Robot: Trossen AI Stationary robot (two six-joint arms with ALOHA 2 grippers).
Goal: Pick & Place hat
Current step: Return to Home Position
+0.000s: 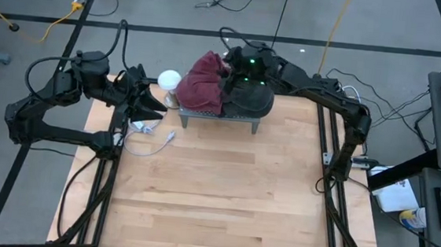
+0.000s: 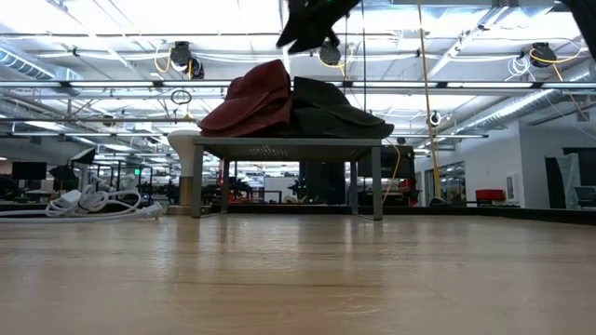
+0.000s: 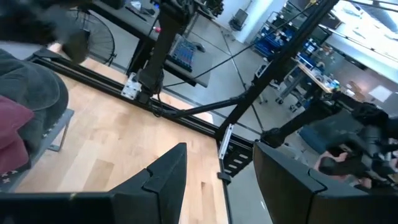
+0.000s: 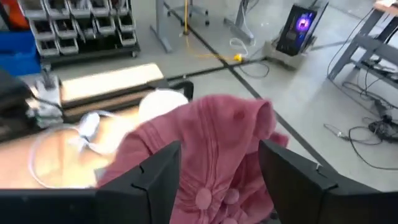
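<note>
1. Starting at the left edge of the pale wooden tabletop (image 1: 215, 186), you find the left pincer (image 3: 221, 152) held high beside a white coiled cable (image 1: 143, 128). Its two dark fingers stand apart with nothing between them. This arm reads as waiting, kept wide of the shelf so it cannot foul the other arm.
2. Just right of it, a white rounded object (image 1: 169, 79) sits near the shelf's left end. You cannot tell from here what it is.
3. The small grey metal shelf on legs (image 2: 289, 145) stands at the back-middle of the tabletop. The heap of dark red fabric caps (image 1: 204, 83) lies on its left half, piled one over another. It leans against a pile of black fabric caps (image 1: 252, 101) on the right half, which probably helps prop it. No cap shows on the bare boards.
4. The right pincer (image 4: 221, 155) hovers in the air over the place where red meets black. Its fingers are spread and grip nothing; the red cloth shows below the gap, not in it.
5. In my judgement the placing is not yet done and the withdrawal comes later. You should then lift the right arm straight up before swinging it away, so that no finger snags a brim and drags the loose heap off the shelf.
</note>
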